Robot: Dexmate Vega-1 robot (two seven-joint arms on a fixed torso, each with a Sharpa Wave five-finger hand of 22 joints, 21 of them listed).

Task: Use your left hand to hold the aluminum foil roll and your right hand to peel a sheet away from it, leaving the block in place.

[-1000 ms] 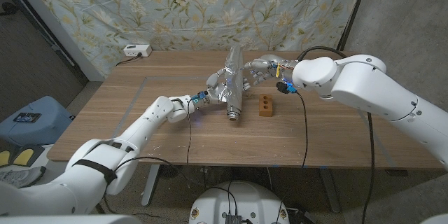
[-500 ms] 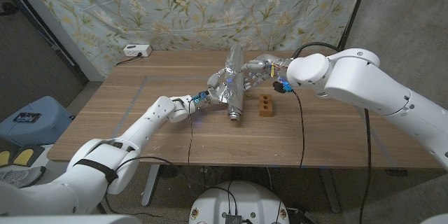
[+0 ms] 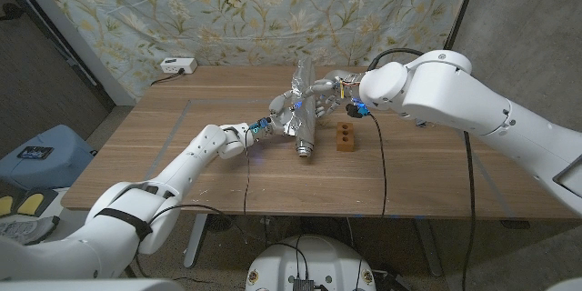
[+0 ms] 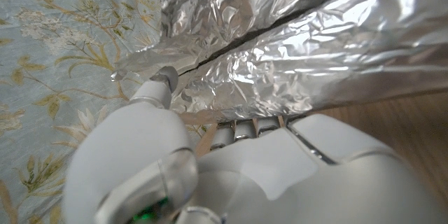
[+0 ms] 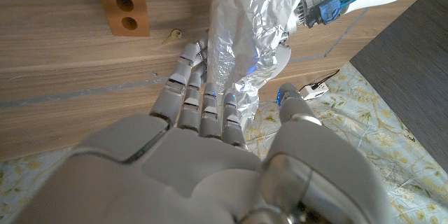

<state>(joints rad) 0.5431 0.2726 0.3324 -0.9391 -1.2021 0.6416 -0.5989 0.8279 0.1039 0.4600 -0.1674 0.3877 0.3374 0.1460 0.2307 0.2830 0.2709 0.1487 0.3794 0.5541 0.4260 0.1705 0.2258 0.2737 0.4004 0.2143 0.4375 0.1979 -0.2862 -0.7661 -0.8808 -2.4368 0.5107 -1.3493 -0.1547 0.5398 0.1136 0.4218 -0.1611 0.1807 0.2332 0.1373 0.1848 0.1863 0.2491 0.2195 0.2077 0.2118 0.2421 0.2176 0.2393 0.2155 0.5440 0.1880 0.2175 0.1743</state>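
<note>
L hand (image 3: 280, 109) grips foil roll (image 3: 303, 120) from its left side, fingers wrapped on crinkled silver surface; roll held up above mid-table (image 3: 182, 155), near end showing silvery metal, loose wrinkled sheet (image 3: 302, 77) standing up at far end. R hand (image 3: 327, 87) at that sheet, fingers extended against foil w/ thumb apart; actual pinch can't tell. Wooden block (image 3: 344, 135) w/ holes just right of roll, apart from it

Foil roll (image 3: 303, 114): crinkled, shiny metal. Block (image 3: 345, 135): matt wood. Table (image 3: 182, 164): smooth wood grain. Hands: glossy plastic.
</note>
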